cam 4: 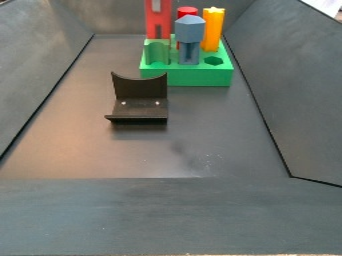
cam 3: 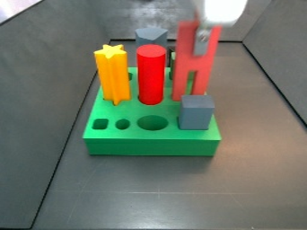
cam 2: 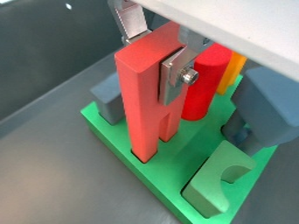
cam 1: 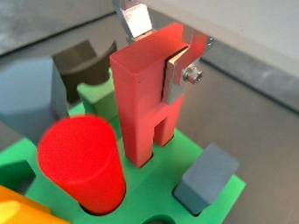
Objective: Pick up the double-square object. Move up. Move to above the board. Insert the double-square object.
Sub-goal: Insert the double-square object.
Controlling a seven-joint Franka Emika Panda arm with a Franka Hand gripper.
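Note:
The double-square object (cam 1: 142,96), a tall salmon-red grooved prism, stands upright with its lower end in a hole of the green board (cam 1: 181,153). My gripper (cam 1: 160,48) is shut on its top, one silver finger on each side, as both wrist views show: gripper (cam 2: 155,48), prism (cam 2: 146,101), board (cam 2: 140,171). In a side view the prism (cam 3: 192,63) rises at the middle of the board's (cam 3: 156,139) right edge under the blurred gripper (cam 3: 206,31). From the opposite side view, prism (cam 4: 158,20) and board (cam 4: 203,75) are far away.
More pegs stand in the board: a red cylinder (cam 3: 150,74), a yellow star peg (cam 3: 111,72), a blue-grey block (cam 3: 198,112), a grey pentagonal peg (cam 1: 26,92) and a green notched peg (cam 2: 222,179). The dark fixture (cam 4: 138,98) sits on the floor beside the board. Dark bin walls surround all.

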